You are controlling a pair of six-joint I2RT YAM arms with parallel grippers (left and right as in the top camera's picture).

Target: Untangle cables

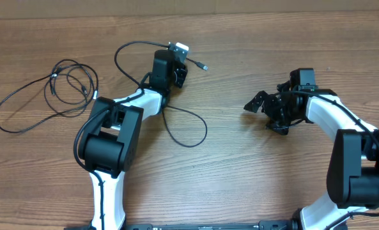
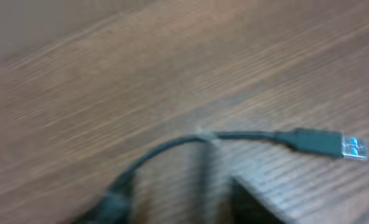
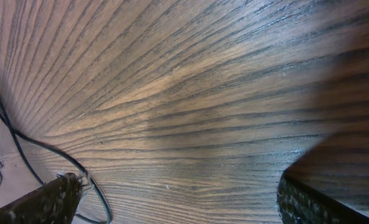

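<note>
Since the left tool (image 1: pixel 178 73) hangs over the near cable (image 1: pixel 188 131), the next move turns on that side. The plug (image 1: pixel 204 66) lies just beside it toward the right arm, long axis running roughly sideways across the surface (image 1: pixel 253 38), tip pointing right. The left tool is partly spread; its wrist view is blurred. The right tool (image 1: pixel 256 102) gapes wide, empty, well apart from the plug. The second cable (image 1: pixel 61 86) lies loosely looped at far left, apart from the first. The left tool is nearer to both.
</note>
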